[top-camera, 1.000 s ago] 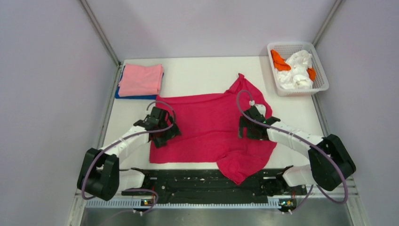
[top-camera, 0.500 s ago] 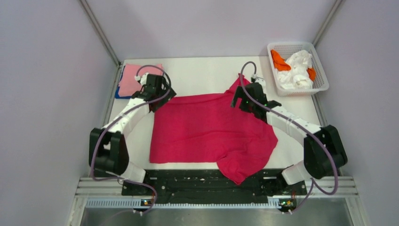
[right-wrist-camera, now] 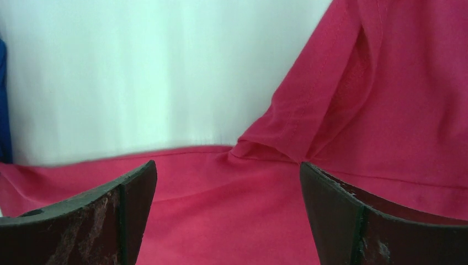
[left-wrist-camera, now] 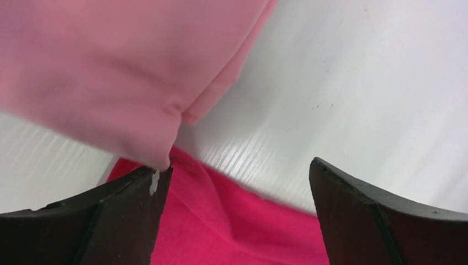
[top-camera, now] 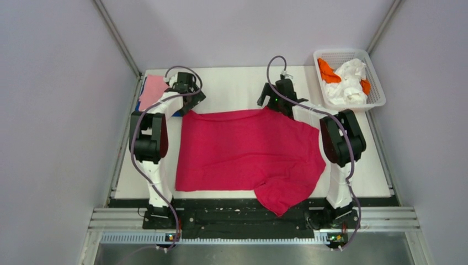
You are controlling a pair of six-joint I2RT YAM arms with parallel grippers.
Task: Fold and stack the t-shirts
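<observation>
The crimson t-shirt (top-camera: 248,149) lies spread over the middle of the table, and one part of it hangs over the near edge. My left gripper (top-camera: 190,102) hovers open above its far left corner, right beside the folded pink t-shirt (top-camera: 152,91). In the left wrist view the pink t-shirt (left-wrist-camera: 110,72) fills the upper left, and crimson cloth (left-wrist-camera: 232,232) lies between the open fingers. My right gripper (top-camera: 269,102) is open over the far right edge of the shirt, where a sleeve (right-wrist-camera: 331,99) is folded over. A sliver of the blue t-shirt (right-wrist-camera: 4,110) shows at the left.
A white basket (top-camera: 377,83) holding white and orange cloths stands at the far right corner. Grey walls close in on both sides. The black arm rail (top-camera: 232,215) runs along the near edge.
Both arms have reached from the shirt's middle sides out to its far corners, with the jaws open throughout. The left arm now covers part of the pink shirt.
</observation>
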